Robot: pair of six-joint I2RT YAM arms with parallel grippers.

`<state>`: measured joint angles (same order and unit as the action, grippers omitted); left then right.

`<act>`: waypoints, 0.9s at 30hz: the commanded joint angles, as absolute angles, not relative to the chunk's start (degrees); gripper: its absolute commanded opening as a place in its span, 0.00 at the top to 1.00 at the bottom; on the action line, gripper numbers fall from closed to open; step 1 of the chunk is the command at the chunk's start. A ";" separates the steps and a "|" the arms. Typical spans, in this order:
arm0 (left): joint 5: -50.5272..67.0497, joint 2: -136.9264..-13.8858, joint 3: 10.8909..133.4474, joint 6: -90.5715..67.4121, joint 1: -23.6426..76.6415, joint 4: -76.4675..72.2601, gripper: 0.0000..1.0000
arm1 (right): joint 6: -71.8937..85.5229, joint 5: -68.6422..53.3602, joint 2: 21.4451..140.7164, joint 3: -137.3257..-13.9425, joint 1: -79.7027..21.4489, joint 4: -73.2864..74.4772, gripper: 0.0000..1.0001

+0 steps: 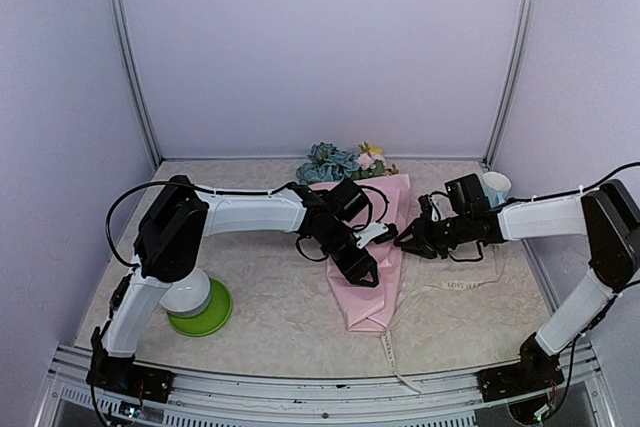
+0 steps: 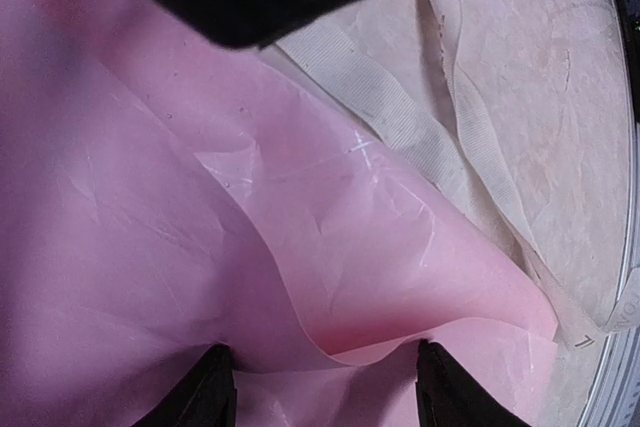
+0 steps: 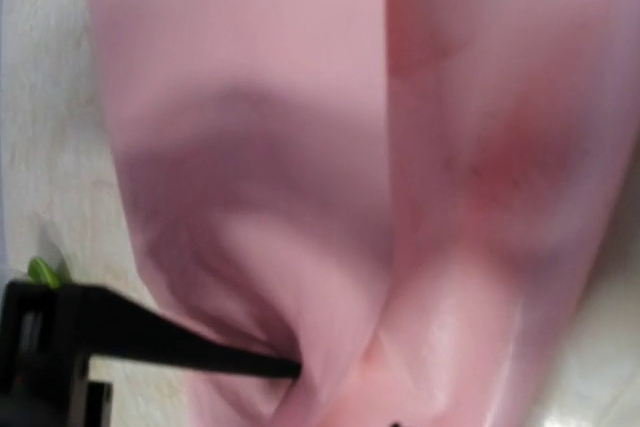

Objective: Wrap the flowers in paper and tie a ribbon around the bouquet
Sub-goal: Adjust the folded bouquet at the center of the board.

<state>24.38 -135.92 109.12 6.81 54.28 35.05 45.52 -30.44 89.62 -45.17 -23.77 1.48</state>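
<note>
We see the bouquet (image 1: 372,292) lying at the middle of the table (image 1: 270,287) in the top view, with its narrow end toward the bottom of the frame. Its wide end points up toward the back wall, where the flowers (image 1: 343,161) show blue, pink and yellow heads above the pink paper (image 1: 390,197).

The left fingers (image 1: 362,269) sit on the cone just left of its centre. In the left wrist view, the two tips of the left fingers (image 2: 205,397) stand well apart at the bottom edge. A loose curled fold of the paper (image 2: 330,247) lies between them, and we see no pinch on it.

The right fingers (image 1: 408,240) meet the cone's right edge. In the right wrist view, we find only one of the right fingers (image 3: 180,347), a dark blade at lower left reaching into a fold of the paper (image 3: 300,147). They are part open, but we cannot tell whether they have hold of the sheet.

The ribbon (image 1: 388,345) trails over the table from right of centre down toward the bottom edge, passing beside the cone's tip. In the left wrist view, the ribbon (image 2: 370,97) lies flat just beside the paper's edge at upper right.

A white bowl on a green plate (image 1: 205,319) sits at lower left, and a white cup (image 1: 497,185) stands at upper right.
</note>
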 commanded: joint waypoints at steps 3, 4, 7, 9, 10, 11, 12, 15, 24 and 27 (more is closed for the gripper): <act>25.62 -136.23 107.50 6.88 54.23 36.30 0.39 | 48.10 -34.48 96.66 -46.94 -24.70 -6.11 0.69; 25.60 -136.24 107.52 6.98 54.23 36.30 0.39 | 48.33 -35.24 97.48 -47.24 -25.03 -7.03 0.69; 25.65 -136.26 107.41 6.98 54.23 36.22 0.39 | 48.09 -36.63 99.40 -48.57 -26.50 -7.71 0.69; 25.79 -136.21 107.40 6.98 54.18 36.13 0.39 | 48.18 -37.37 100.46 -48.93 -27.24 -7.99 0.69; 25.90 -136.21 107.40 7.01 54.15 36.12 0.39 | 48.68 -37.92 100.99 -48.75 -27.39 -8.68 0.68; 25.99 -136.24 107.40 7.09 54.14 36.08 0.39 | 48.89 -38.23 101.51 -48.63 -27.48 -9.23 0.66; 26.01 -136.17 107.37 7.06 54.07 36.12 0.39 | 49.10 -38.39 102.00 -48.54 -27.53 -9.66 0.64; 26.02 -136.22 107.25 7.03 54.11 36.12 0.39 | 49.57 -39.27 103.34 -48.76 -27.51 -10.08 0.64; 25.65 -135.22 105.82 7.05 54.12 34.97 0.39 | 48.01 -40.23 103.94 -50.15 -27.36 -8.59 1.00; 25.05 -134.01 105.32 7.82 54.05 35.46 0.35 | 46.76 -39.23 103.36 -50.34 -26.78 -6.83 1.00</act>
